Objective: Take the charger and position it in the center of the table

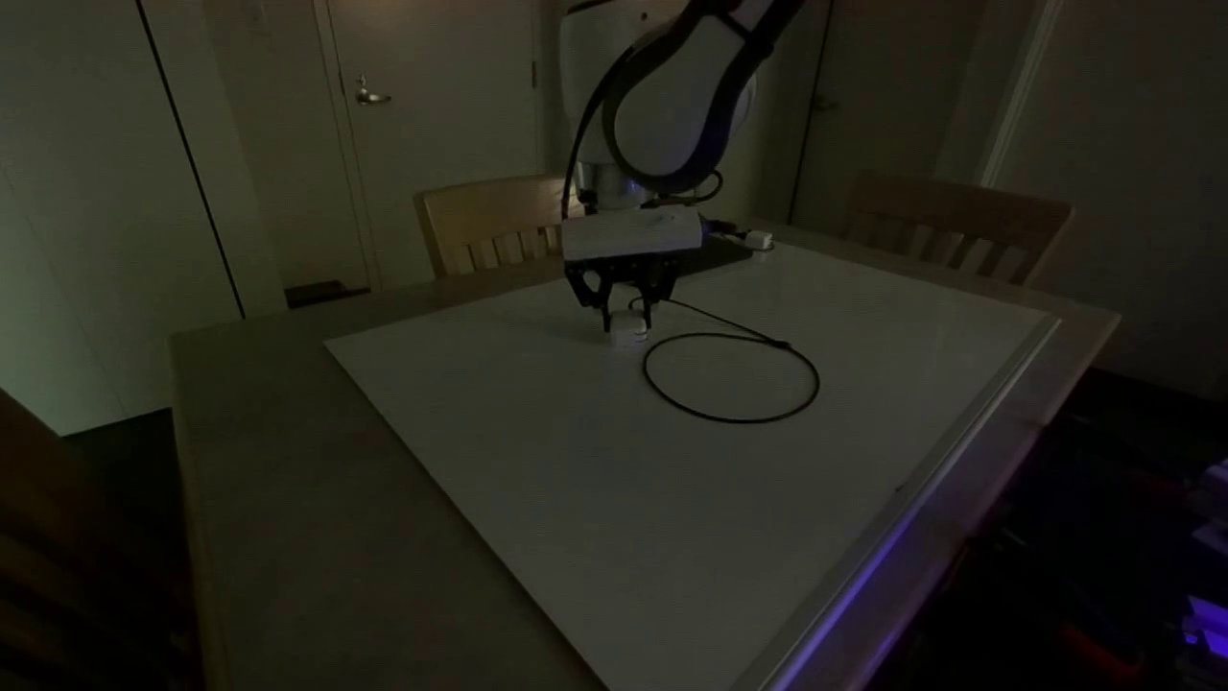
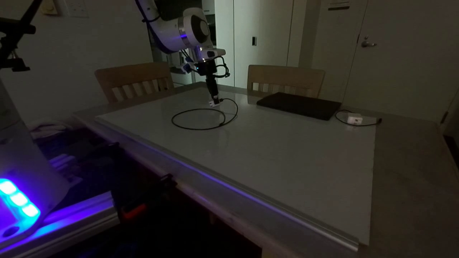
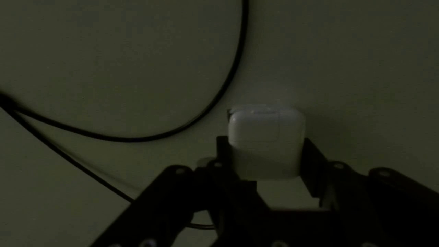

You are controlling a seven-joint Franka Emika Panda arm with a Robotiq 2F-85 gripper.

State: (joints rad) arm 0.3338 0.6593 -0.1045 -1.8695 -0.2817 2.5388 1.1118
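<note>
**Charger held fast, short of the middle of the table**

Dim as the room is, I can make out the gripper grasping the charger by its white plug, fingers against either side of it. Whether the plug touches the table or hangs just off it, I can't tell. It is off the table's middle, toward the long edge that a flat dark pad also lies along; the black cable is looped near that middle.

The grasp looks done to me, so I'd call the step in hand the placing — and unfinished. Next wants, I'd say, a short, low carry inward to the table's middle, without dragging the loop askew; then the plug set down flat, the fingers spread, and a rise straight up.

Counting up: one table, one robot arm, one gripper, one charger in its grasp, one pad. Besides the plug, a spare white block is toward one corner of the table — two blocks, then. A short cord lies by that same corner, so black leads make two as well. One chair stands at the table's long side, a second chair at one end and a third chair at the opposite end: three by my reckoning.
</note>
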